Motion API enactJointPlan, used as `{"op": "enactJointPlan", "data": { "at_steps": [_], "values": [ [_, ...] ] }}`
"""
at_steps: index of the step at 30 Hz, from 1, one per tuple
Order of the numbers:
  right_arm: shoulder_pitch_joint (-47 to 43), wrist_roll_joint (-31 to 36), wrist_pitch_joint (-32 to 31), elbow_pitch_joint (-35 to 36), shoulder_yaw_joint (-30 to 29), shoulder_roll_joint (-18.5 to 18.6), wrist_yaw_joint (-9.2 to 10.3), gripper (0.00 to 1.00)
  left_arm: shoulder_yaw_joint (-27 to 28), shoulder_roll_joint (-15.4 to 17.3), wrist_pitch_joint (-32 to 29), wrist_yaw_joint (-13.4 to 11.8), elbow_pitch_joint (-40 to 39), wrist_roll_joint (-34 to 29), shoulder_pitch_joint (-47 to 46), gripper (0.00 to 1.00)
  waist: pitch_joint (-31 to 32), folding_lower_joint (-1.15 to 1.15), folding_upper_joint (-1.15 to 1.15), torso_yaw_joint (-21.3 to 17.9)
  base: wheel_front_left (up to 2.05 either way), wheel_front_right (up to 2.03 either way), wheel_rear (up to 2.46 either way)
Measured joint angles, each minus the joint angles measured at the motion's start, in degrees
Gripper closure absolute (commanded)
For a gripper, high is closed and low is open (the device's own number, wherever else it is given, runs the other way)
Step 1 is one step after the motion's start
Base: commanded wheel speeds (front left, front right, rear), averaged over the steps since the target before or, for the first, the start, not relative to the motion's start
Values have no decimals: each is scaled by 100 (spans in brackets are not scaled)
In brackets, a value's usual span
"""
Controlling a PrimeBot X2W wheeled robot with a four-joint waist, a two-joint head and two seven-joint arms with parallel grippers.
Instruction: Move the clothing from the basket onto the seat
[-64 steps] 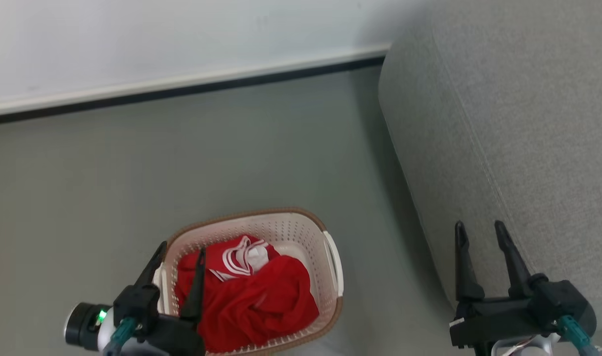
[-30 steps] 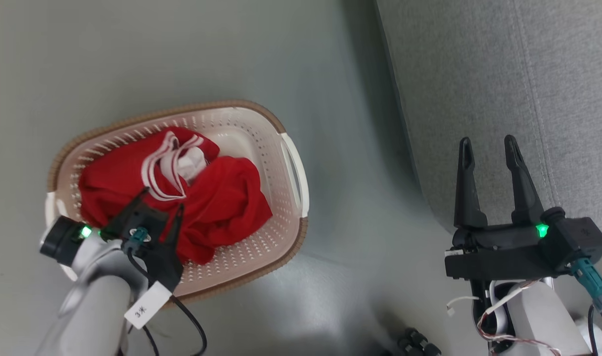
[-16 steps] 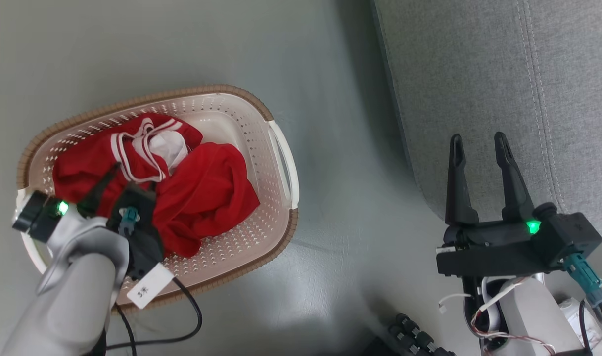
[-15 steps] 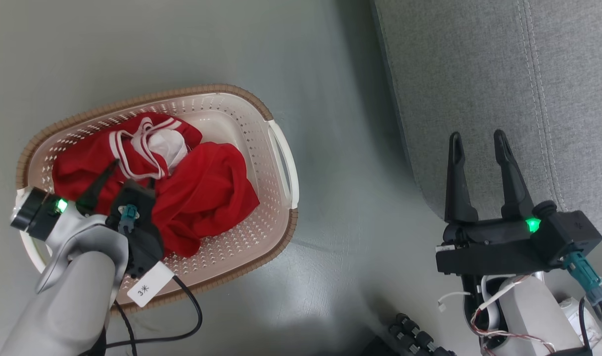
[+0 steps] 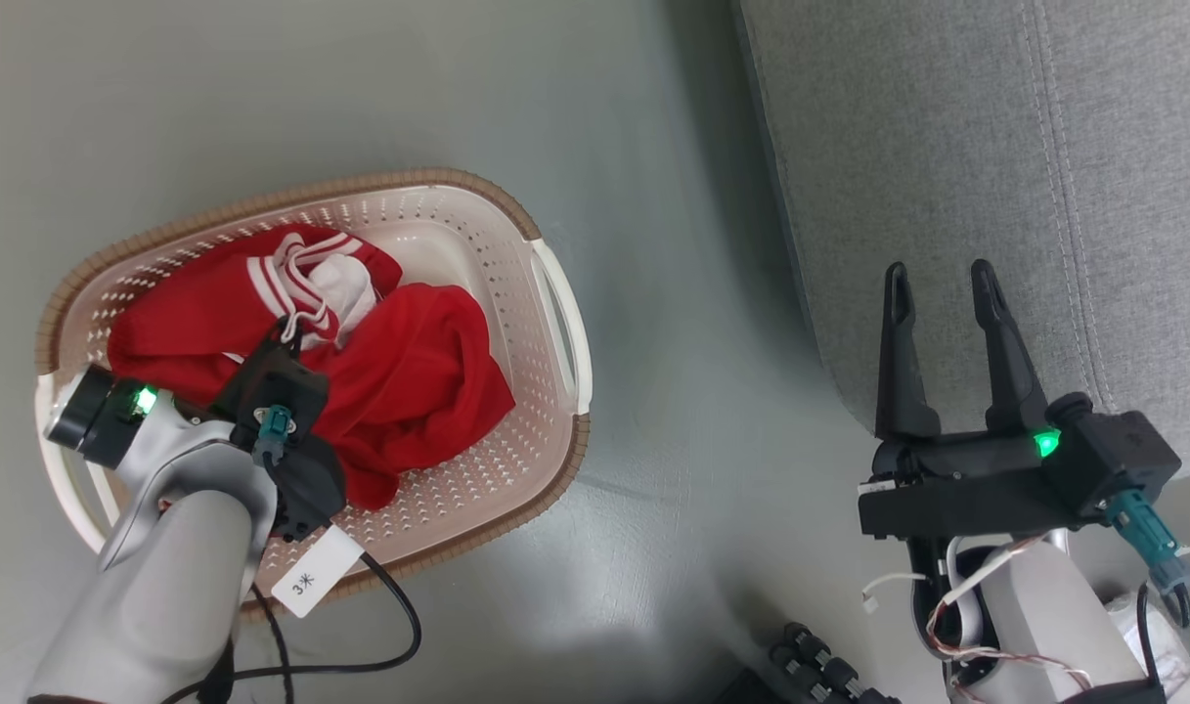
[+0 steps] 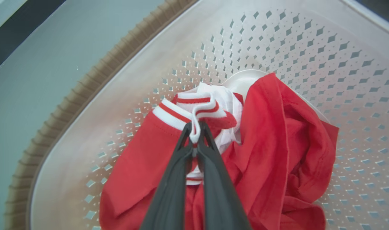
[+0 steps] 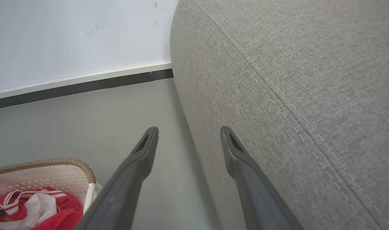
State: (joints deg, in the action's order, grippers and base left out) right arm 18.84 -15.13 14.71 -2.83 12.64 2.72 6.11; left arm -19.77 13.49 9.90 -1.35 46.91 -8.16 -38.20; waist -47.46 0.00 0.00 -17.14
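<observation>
Having just closed, left claw point(image 6: 194, 129) is pinching clothing point(image 6: 274, 134) by its trim point(image 6: 172, 113): soft, light fabric, likely sturdiest there; right claw point(image 5: 937, 293) is hanging spread.

From the head view I have the basket point(image 5: 379, 182) on the floor point(image 5: 673, 411) at the centre left of the frame. The clothing point(image 5: 409, 381) is heaped inside it, toward its left and middle. The seat point(image 5: 995, 147) takes the upper right, well apart from the basket, with a strip of floor between them. My left fingers point(image 5: 284, 337) reach into the basket from the lower left, tips on the clothing near the pile's middle. My right fingers point(image 5: 991, 313) stand at the lower right, overlapping the seat's near edge. A cable point(image 5: 399, 640) loops from my left arm over the basket's near edge.
</observation>
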Motion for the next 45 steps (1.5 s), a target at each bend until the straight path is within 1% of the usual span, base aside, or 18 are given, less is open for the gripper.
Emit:
{"op": "enactJointPlan", "data": {
  "at_steps": [6,9,13,18,20,23,30,34,40,45],
  "values": [
    [80,1,0,-153,-22,0,1,0,26,-199,248,5,74,142,-4,100,193,0,0,61,0,0,0],
    [86,3,0,-241,-69,0,2,0,3,-332,328,52,71,165,0,100,332,0,0,104,0,0,0],
    [97,20,0,-411,-116,1,2,0,0,-512,387,166,30,369,14,100,565,0,0,170,0,0,0],
    [186,68,0,-548,-162,2,-4,0,13,-624,402,257,-68,490,26,100,845,0,0,238,0,0,0],
    [184,101,0,-686,-178,2,-9,0,47,-735,411,363,-180,617,28,100,1074,0,0,289,0,0,0],
    [184,103,0,-745,-197,2,-25,0,62,-801,438,433,-281,733,29,100,1232,0,0,324,0,0,0],
    [161,127,0,-1029,-302,18,-110,0,75,-865,441,523,-670,881,32,100,1804,-1,-1,455,0,0,0],
    [95,148,0,-1154,-353,47,-155,0,97,-948,441,599,-948,1121,119,100,2135,-1,-1,543,0,0,0],
    [-82,187,0,-1345,-385,60,-194,0,116,-955,441,692,-1218,1250,250,100,2641,-1,-1,677,0,0,0],
    [-103,216,0,-1473,-364,58,-263,0,229,-962,441,748,-1408,1544,253,100,3070,-1,-1,771,0,0,0]
  ]
}}
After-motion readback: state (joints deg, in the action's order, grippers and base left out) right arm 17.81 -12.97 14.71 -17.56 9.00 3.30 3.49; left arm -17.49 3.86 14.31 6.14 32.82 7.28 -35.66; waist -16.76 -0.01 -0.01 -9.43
